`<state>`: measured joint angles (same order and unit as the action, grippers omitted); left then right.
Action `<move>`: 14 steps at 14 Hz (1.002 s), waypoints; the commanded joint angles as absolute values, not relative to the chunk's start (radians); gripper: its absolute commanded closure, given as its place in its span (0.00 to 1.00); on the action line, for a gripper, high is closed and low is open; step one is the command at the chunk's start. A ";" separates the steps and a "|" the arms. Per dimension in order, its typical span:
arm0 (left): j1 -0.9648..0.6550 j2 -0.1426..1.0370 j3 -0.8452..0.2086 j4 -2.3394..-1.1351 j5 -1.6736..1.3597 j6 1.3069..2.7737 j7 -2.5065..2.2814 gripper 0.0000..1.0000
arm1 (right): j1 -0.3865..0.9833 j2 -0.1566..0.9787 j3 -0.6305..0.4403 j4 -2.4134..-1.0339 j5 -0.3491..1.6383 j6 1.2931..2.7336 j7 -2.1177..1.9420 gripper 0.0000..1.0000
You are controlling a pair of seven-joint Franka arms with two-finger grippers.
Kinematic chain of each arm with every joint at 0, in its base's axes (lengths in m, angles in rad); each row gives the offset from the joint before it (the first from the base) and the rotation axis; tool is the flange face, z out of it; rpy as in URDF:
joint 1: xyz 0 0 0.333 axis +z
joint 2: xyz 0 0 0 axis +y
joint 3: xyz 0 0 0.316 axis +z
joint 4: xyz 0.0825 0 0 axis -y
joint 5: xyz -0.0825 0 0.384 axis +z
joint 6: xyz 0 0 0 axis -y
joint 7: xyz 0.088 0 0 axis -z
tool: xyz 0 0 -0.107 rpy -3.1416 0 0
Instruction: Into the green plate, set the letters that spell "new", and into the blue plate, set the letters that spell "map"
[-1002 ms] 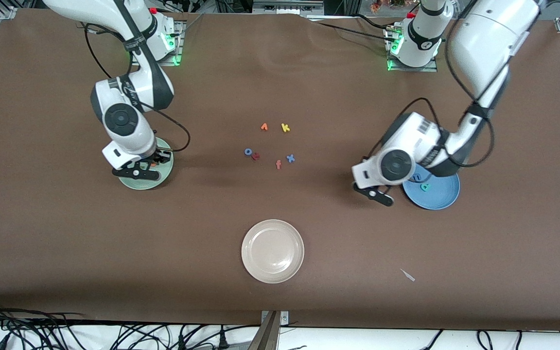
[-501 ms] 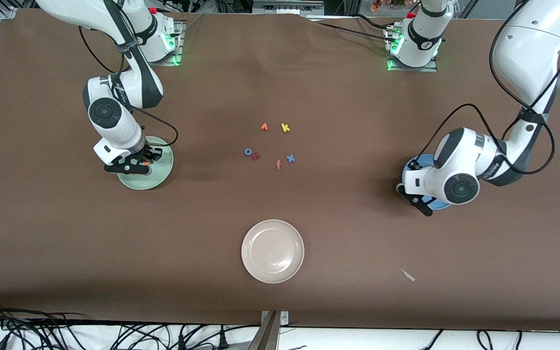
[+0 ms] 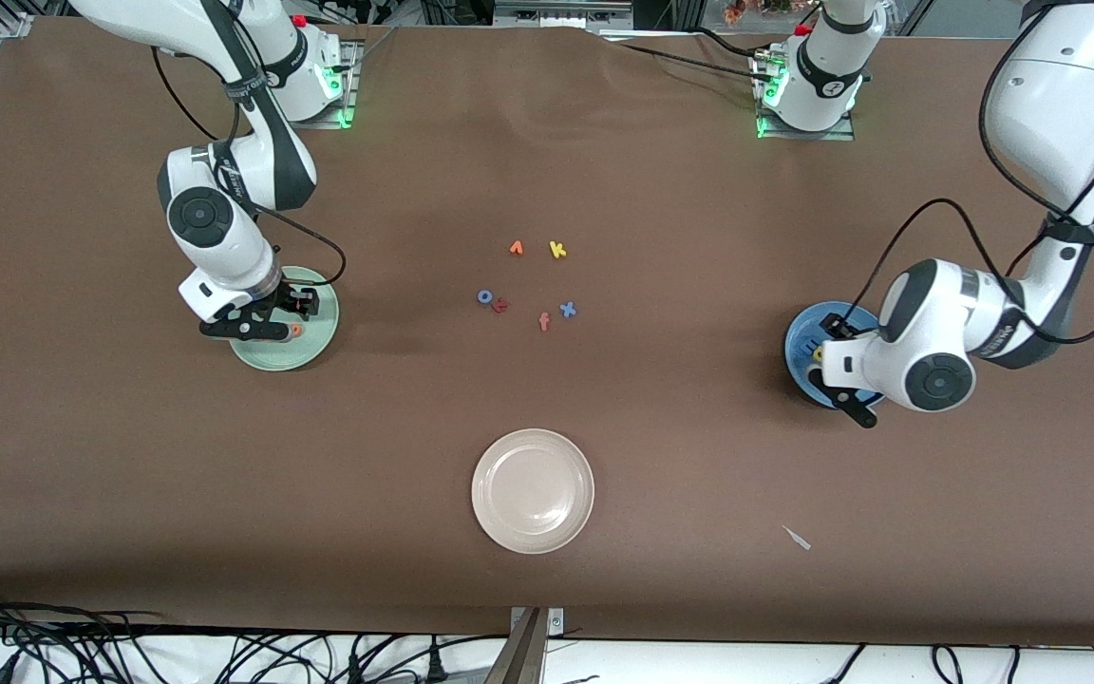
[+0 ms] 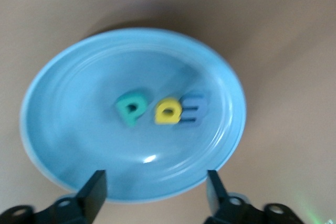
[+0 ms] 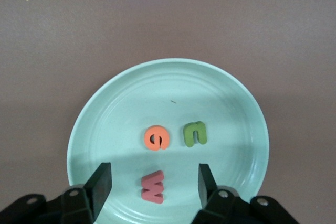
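Now my left pincer and right pincer gape empty over the blue plate and green plate, where a careless lift could flick a letter out.

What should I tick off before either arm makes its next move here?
1. Green n, orange e, red-pink w lie in the green plate: ok.
2. Teal p, yellow a, blue m lie in the blue plate: ok.
3. Left gripper open, empty, over the blue plate: ok.
4. Right gripper open, empty, over the green plate: ok.
5. Cream plate holds no letters: ok.
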<state>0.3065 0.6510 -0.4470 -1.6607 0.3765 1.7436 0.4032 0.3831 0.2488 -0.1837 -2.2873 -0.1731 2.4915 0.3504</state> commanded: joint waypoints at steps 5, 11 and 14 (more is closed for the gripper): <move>0.330 0.644 -0.453 -1.464 0.292 1.533 0.330 0.00 | 0.390 0.192 -0.183 -2.015 -0.129 2.069 0.302 0.22; 0.316 0.472 -0.355 -1.504 0.227 1.580 0.239 0.00 | 0.388 0.131 -0.216 -1.737 -0.018 1.769 0.128 0.01; 0.187 0.324 -0.106 -1.604 0.042 1.670 0.241 0.00 | 0.388 0.107 -0.235 -1.646 -0.018 1.666 0.077 0.01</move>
